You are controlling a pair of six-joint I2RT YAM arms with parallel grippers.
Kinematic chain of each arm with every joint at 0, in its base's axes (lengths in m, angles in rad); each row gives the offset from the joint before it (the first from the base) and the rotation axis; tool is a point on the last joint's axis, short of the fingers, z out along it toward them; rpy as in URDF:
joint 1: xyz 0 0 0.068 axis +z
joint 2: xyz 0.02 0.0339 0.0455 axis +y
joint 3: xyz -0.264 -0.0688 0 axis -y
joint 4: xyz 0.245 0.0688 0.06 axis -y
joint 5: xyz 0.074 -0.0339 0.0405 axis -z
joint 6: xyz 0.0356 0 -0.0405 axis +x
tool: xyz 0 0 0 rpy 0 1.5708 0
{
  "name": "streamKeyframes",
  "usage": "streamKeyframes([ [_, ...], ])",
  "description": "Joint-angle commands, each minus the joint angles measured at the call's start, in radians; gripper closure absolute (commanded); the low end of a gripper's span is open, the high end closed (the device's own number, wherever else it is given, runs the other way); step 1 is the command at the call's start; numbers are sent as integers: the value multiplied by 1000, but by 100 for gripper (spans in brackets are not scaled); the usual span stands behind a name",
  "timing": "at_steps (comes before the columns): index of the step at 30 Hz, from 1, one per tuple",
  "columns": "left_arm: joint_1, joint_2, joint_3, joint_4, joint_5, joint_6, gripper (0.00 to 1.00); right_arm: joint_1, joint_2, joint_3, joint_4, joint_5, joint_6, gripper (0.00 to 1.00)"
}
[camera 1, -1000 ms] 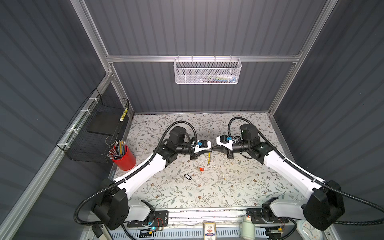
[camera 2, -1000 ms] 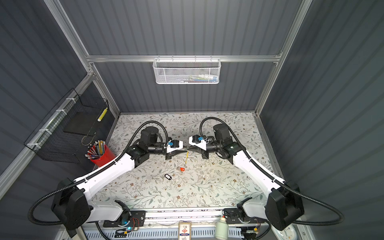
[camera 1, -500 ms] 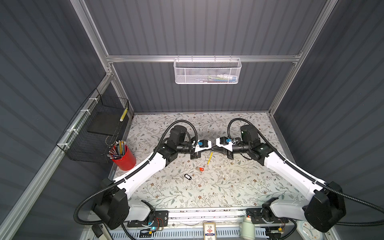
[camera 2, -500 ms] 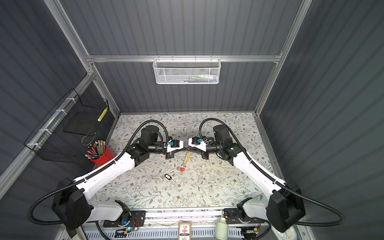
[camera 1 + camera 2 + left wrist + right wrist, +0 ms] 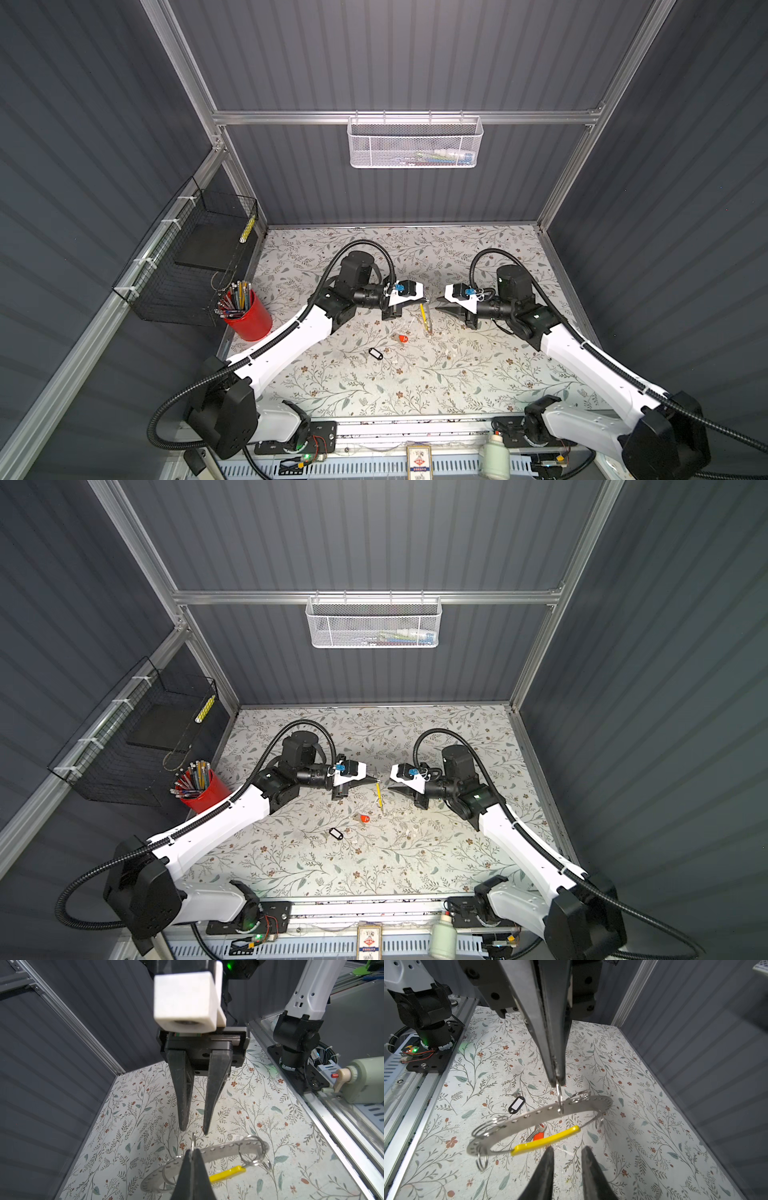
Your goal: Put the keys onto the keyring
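The right wrist view shows what both top views hide: the left fingers (image 5: 553, 1064) pinch the keyring (image 5: 519, 1124) by one small ring (image 5: 559, 1095), above the worktop (image 5: 623, 1147), while the right fingers (image 5: 547, 1163) stand slightly spread, empty. In those top views the keyring is only a yellow streak, with the keys (image 5: 517, 1104) lying near it.

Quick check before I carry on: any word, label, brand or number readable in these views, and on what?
No text can be read in any view.
Small pack at the front edge: red diamond emblem with print, too small to read.
Black key tag: the white insert is blank.
White mesh basket: coloured items inside, any print too blurred.
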State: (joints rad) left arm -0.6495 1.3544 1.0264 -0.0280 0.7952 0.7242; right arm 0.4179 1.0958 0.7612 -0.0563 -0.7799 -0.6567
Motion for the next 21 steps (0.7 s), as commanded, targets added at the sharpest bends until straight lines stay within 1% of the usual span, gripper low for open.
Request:
streamKeyframes([
  [1, -6, -22, -22, 80, 59, -63, 100, -1, -38, -18, 68, -26, 74, 76],
  [6, -6, -6, -8, 88, 83, -87, 100, -1, -81, -43, 112, -43, 130, 81],
  [11, -6, -6, -3, 107, 98, -102, 100, -1, -85, -17, 57, -67, 131, 82],
  [13, -6, -5, -12, 140, 109, -126, 100, -1, -85, -20, 67, -78, 143, 82],
  [17, -6, -5, -38, 236, 121, -191, 100, -1, -83, -41, 138, -94, 206, 81],
  [21, -6, 4, -57, 310, 141, -252, 100, -1, -87, -67, 200, -78, 239, 80],
])
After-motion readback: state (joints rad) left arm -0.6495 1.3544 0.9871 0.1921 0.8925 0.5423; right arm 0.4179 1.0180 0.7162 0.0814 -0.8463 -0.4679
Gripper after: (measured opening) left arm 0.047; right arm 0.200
